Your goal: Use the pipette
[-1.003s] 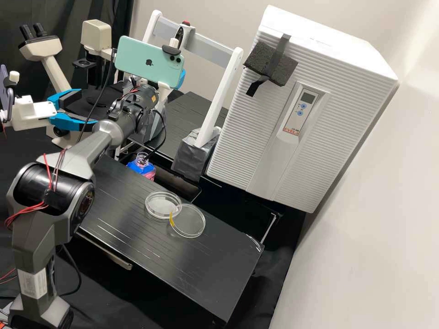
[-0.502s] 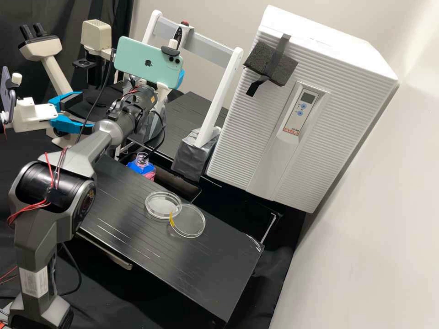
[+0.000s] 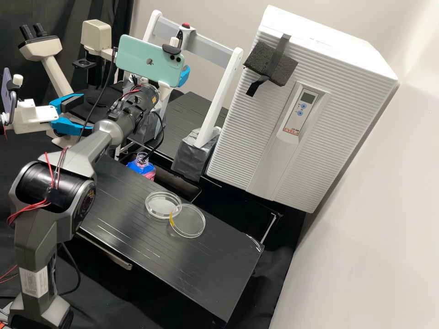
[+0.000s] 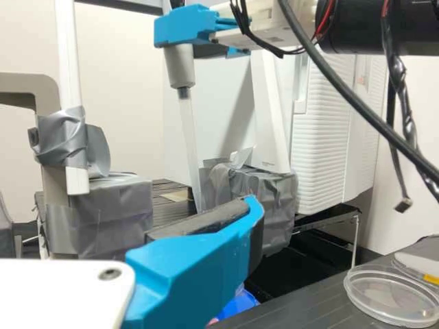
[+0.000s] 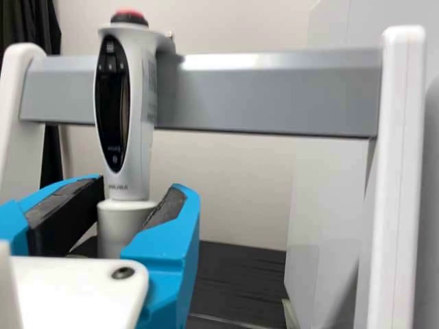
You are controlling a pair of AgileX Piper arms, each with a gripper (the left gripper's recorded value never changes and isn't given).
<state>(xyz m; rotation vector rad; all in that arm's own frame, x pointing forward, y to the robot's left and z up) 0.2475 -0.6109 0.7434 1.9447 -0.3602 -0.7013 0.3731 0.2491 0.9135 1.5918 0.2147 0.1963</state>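
The pipette (image 5: 127, 103) stands upright between the two blue fingers of the right gripper (image 5: 134, 188). They clasp its lower white collar, just in front of the grey crossbar of the stand (image 5: 274, 92). The right wrist view gives its dark window and red top button. The left wrist view gives the other end: a grey shaft and a clear tip (image 4: 190, 151) hanging straight down below those fingers. In the high view the left gripper (image 3: 84, 109) sits well apart to the side, fingers spread with nothing between them. There is one pipette, one bottle (image 3: 142, 165) of pink liquid, two clear round dishes (image 3: 162, 203) touching on the black board (image 3: 183, 269), and one white ribbed box (image 3: 283, 100).
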